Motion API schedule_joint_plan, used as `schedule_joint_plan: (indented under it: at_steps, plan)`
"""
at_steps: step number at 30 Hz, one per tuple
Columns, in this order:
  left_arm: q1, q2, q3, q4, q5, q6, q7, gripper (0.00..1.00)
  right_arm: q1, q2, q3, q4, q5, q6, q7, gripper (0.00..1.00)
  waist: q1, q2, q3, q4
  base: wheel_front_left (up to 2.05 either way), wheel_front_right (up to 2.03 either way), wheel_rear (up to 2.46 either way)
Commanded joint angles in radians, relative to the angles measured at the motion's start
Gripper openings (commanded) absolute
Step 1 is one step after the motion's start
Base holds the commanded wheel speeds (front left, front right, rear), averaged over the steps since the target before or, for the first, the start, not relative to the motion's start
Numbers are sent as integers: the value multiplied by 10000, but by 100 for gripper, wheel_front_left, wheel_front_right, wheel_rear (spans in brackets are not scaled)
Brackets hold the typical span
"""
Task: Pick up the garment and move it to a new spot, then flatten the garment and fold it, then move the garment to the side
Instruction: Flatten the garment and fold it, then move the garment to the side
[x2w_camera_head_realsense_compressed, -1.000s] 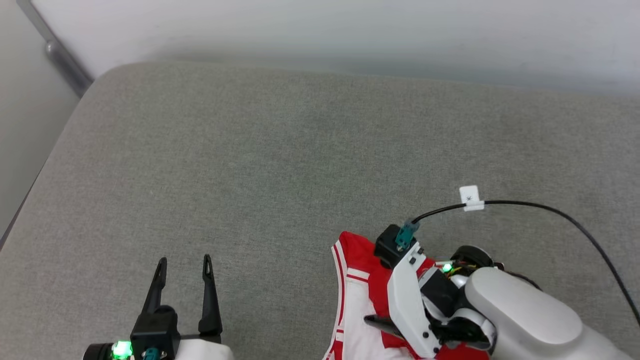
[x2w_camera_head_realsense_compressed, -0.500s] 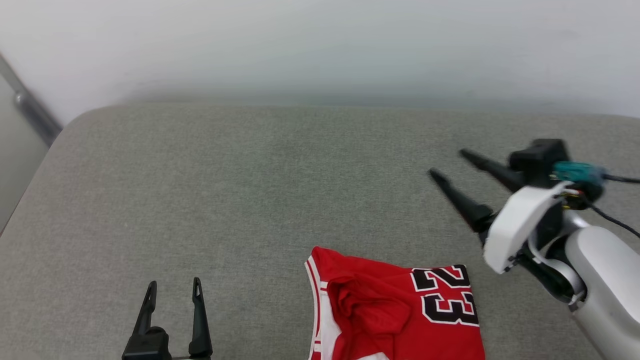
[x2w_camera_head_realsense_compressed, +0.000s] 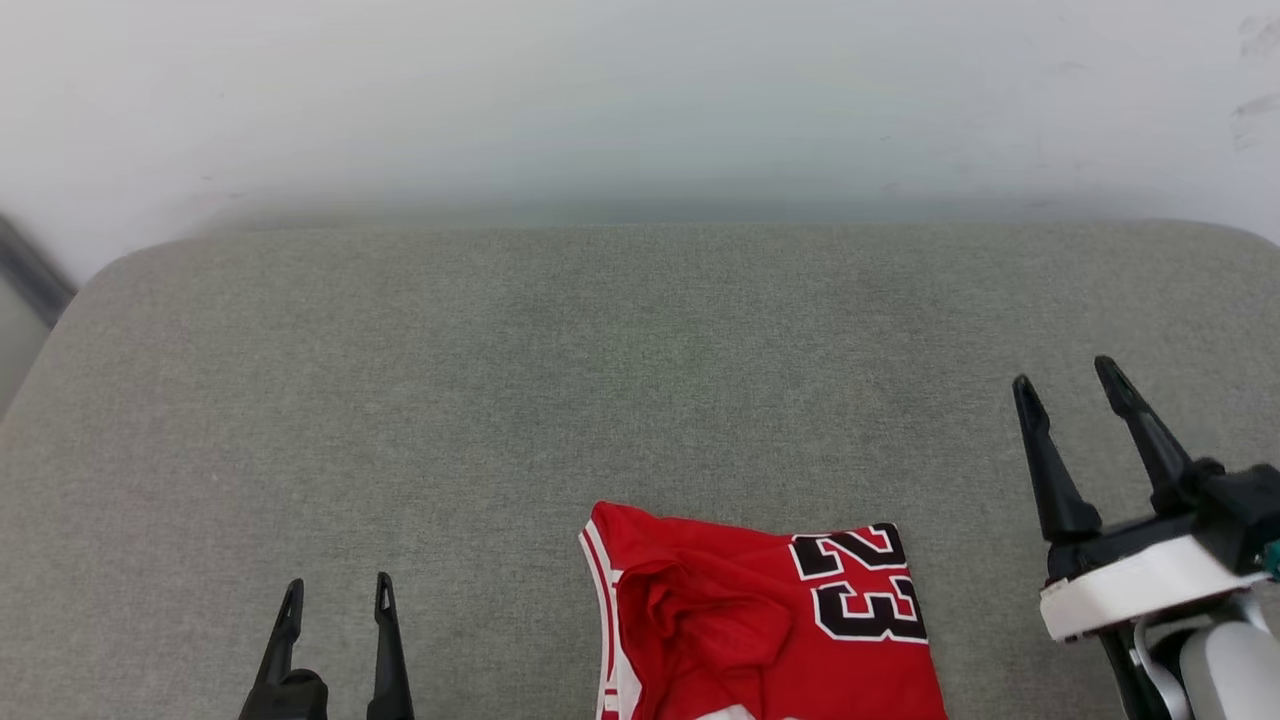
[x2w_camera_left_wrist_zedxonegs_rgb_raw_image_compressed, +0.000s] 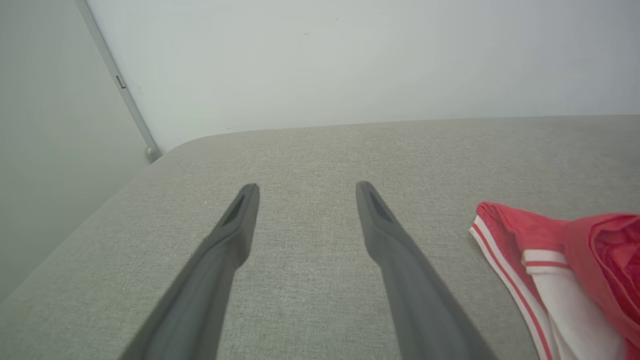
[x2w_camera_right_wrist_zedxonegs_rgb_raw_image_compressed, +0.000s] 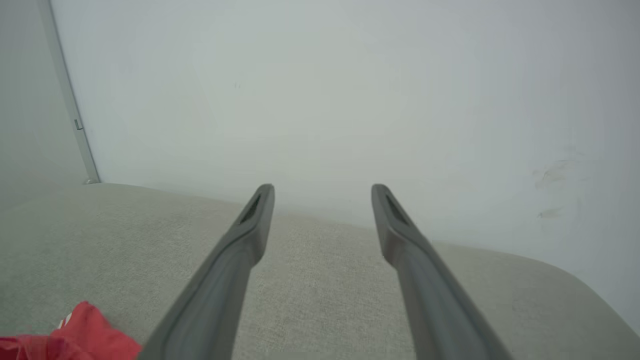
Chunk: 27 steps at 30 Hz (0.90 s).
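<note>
The garment, a red jersey with a black-and-white 23 and white striped trim, lies folded on the grey padded surface at the bottom centre of the head view, running off the lower edge. My left gripper is open at the lower left, well left of the garment, nothing between its fingers. My right gripper is open at the right, raised and clear of the cloth. The left wrist view has the garment's striped edge to the right of the left gripper. A red corner of the garment sits lower left of the right gripper.
A pale wall rises right behind the padded surface. A grey metal strip runs down the wall at the left corner. The surface's rounded left edge and right corner drop off.
My right gripper has let go of the garment, opened, and lifted away to the right. The garment now lies folded with the 23 showing. The head camera has shifted.
</note>
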Motion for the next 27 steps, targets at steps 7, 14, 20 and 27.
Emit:
schedule_joint_plan:
  at_steps: [7, 14, 20, 27]
  plan:
    - [-189, 36, -10, 46, 60, -120, -43, 100, 1787, 1273, -1308, -1468, -961, -4, -129, 100, 0, 0, 62, 28, 0, 0, 0]
    - [-204, 30, -55, 128, 67, -208, -43, 100, 2898, 2013, -1767, -2053, -1125, -4, -133, 100, 0, 0, 33, 117, 0, 0, 0]
    - [-150, 16, -109, 160, 63, -230, -43, 100, 3522, 2215, -1799, -1953, -1239, -4, -134, 100, 0, 0, -14, 195, 0, 0, 0]
    - [-72, -6, -179, 176, 35, -220, -43, 100, 3809, 2270, -1799, -1861, -1217, -4, -135, 100, 0, 0, -44, 277, 0, 0, 0]
